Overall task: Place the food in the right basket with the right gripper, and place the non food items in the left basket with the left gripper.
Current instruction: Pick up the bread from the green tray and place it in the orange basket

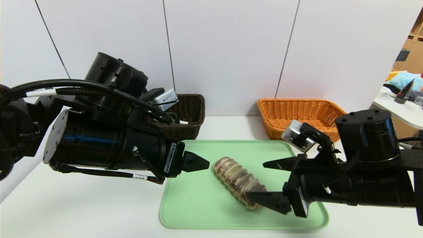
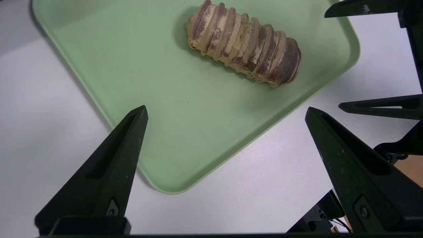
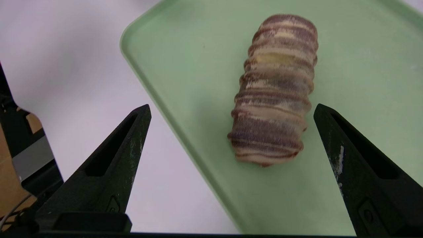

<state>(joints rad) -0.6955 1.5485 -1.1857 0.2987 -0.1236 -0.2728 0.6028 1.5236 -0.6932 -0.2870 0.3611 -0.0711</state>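
Note:
The food, a ridged tan roll with brown and purplish stripes [image 1: 237, 180] [image 2: 244, 44] [image 3: 276, 92], lies slantwise on a green tray [image 1: 198, 201]. My right gripper [image 1: 256, 180] [image 3: 232, 107] hovers at the roll's near right end. It is open wide, and the roll's end lies below the fingertips without touching them. My left gripper [image 1: 201, 162] [image 2: 226, 110] is open and empty over the tray's left side, pointing at the roll. The dark brown left basket [image 1: 188, 112] stands back left, partly hidden by my left arm. The orange right basket [image 1: 297, 112] stands back right. The non food items are hidden.
The tray sits on a white table [image 1: 82, 205] with a white panelled wall close behind the baskets. The tray's raised rim [image 3: 155, 96] runs under my right gripper. A second table with clutter [image 1: 404, 96] stands at the far right.

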